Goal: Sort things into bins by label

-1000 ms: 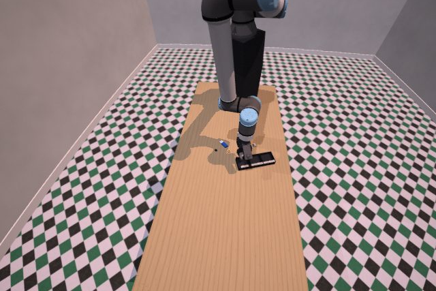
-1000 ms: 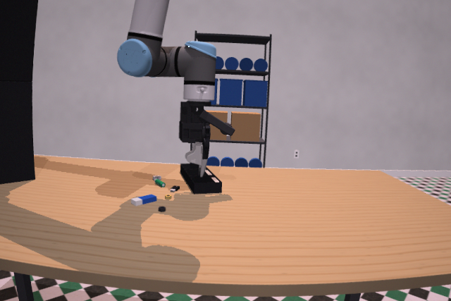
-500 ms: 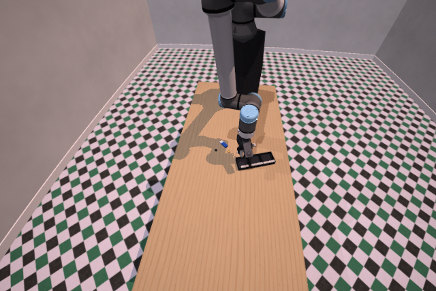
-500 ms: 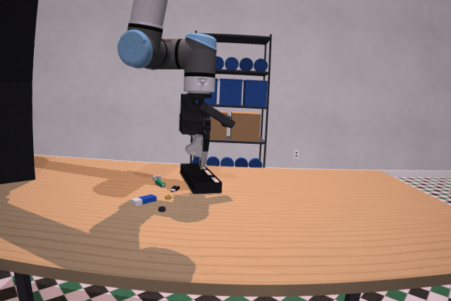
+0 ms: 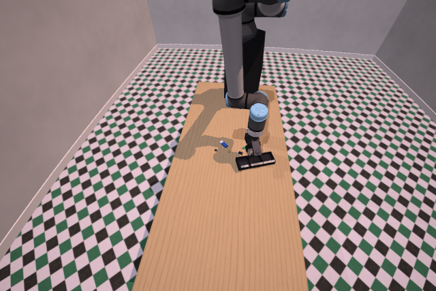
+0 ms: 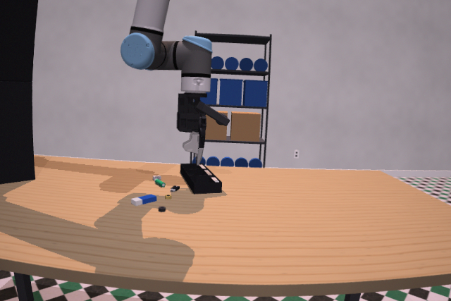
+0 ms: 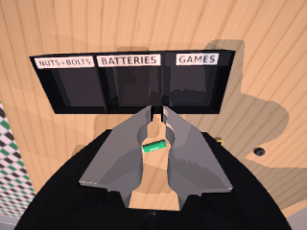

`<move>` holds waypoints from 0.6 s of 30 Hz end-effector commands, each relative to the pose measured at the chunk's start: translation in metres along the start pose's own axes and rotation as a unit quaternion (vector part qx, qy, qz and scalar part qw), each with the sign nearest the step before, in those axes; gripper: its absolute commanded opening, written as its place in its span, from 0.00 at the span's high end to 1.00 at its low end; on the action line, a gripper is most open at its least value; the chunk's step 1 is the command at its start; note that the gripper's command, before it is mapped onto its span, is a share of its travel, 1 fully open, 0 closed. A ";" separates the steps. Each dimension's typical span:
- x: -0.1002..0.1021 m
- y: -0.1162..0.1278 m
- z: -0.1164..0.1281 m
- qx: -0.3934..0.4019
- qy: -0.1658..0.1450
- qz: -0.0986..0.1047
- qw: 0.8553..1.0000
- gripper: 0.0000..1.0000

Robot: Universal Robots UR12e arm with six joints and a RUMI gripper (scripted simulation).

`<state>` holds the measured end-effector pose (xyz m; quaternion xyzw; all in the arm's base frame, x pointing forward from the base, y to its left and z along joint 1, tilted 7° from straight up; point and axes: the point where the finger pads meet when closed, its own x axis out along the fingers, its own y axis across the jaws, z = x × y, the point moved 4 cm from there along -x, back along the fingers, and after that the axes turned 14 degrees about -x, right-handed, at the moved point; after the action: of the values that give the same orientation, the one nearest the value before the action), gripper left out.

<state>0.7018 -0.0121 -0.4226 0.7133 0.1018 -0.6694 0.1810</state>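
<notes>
A black three-part bin (image 7: 131, 81) lies on the wooden table, labelled NUTS+BOLTS, BATTERIES and GAMES; it also shows in the top and exterior views (image 5: 255, 161) (image 6: 200, 177). My gripper (image 7: 156, 106) (image 6: 199, 157) is shut, with nothing visibly between the tips. It hovers just above the bin's near edge, by the wall between BATTERIES and GAMES. A green battery (image 7: 154, 146) (image 6: 159, 183) lies on the table below the fingers. Near it lie a small black piece (image 6: 175, 188), a brass nut (image 6: 168, 197), a blue and white eraser (image 6: 143, 199) and a small black round piece (image 6: 162, 209).
A small pale piece (image 6: 156, 177) lies behind the battery. The arm's black base (image 5: 251, 65) stands at the table's far end. A shelf rack (image 6: 237, 101) with boxes stands far behind the table.
</notes>
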 end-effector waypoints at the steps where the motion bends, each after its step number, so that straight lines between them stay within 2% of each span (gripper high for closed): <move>1: -0.001 -0.023 -0.006 0.000 0.000 0.000 1.000 0.96; 3: -0.001 -0.032 -0.008 0.000 0.000 0.000 1.000 0.96; 10: -0.001 -0.032 -0.008 0.000 0.000 0.000 1.000 0.96; 18: 0.021 -0.032 -0.008 0.000 0.000 0.000 1.000 0.96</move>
<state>0.6969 0.0189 -0.4377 0.7133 0.1016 -0.6694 0.1810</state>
